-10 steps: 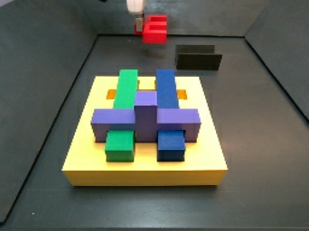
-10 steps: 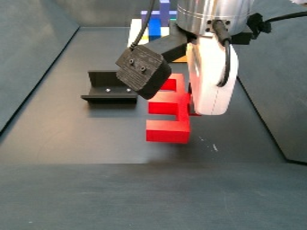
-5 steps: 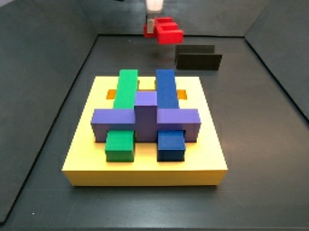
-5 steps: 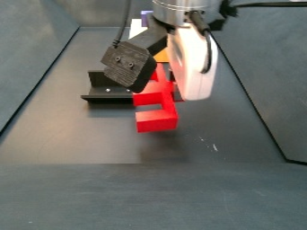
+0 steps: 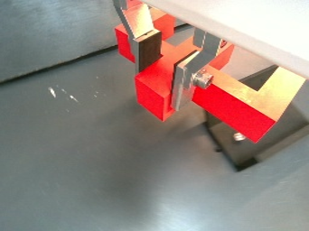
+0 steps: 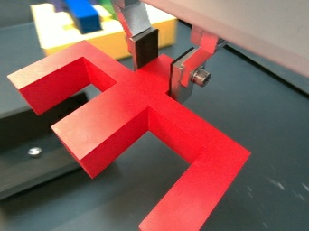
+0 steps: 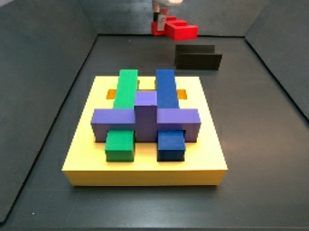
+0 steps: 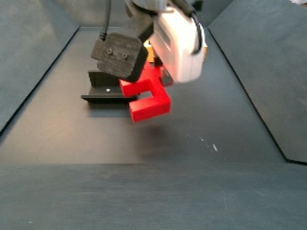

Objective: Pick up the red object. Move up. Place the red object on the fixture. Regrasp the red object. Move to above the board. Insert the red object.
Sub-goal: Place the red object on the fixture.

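Claw (image 6: 167, 63) clamped on red object (image 6: 133, 122), lifted off surface, near fixture (image 8: 109, 93) at 9 o'clock. Placement, regrasp, board (image 7: 85, 153) insertion pending.

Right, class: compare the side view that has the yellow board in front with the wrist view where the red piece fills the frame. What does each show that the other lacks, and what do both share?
Only the side view shows the whole board with its purple block and green block.

Only the wrist view shows the finger pads clamped on the red object's stem.

Both show the red object held by the gripper, with the fixture close by.
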{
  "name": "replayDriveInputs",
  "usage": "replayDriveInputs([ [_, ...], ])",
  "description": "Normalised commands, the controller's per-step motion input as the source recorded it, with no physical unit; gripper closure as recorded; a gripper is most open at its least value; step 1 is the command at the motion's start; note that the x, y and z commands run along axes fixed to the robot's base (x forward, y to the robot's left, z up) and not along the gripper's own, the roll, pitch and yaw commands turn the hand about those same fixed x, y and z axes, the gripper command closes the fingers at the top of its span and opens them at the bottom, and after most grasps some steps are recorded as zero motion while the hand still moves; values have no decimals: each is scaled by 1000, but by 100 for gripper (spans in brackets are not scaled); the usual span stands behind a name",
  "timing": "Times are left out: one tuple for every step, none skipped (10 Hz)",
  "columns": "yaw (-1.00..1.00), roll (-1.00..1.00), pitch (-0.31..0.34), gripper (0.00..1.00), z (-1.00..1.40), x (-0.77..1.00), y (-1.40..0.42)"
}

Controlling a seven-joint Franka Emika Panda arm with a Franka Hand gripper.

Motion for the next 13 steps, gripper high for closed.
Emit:
replayDriveInputs([
  [609,-166,229,100,106,414,-271],
  [591,-151,251,100,60,463,-271],
  [554,-214,280,100,26,486,-263],
  [557,-303,251,100,29,386,-186],
  [566,-340,277,100,14,366,-189],
  [546,-343,314,100,51,371,-180],
  [546,-343,311,100,63,354,-180],
  [506,-349,380,100,106,400,-197],
  [517,-320,377,100,134,397,-194],
  [549,-297,334,100,114,389,-211],
  [546,-317,343,100,97,389,-220],
  [540,-320,337,100,97,389,-220],
  [560,-306,311,100,80,383,-234],
])
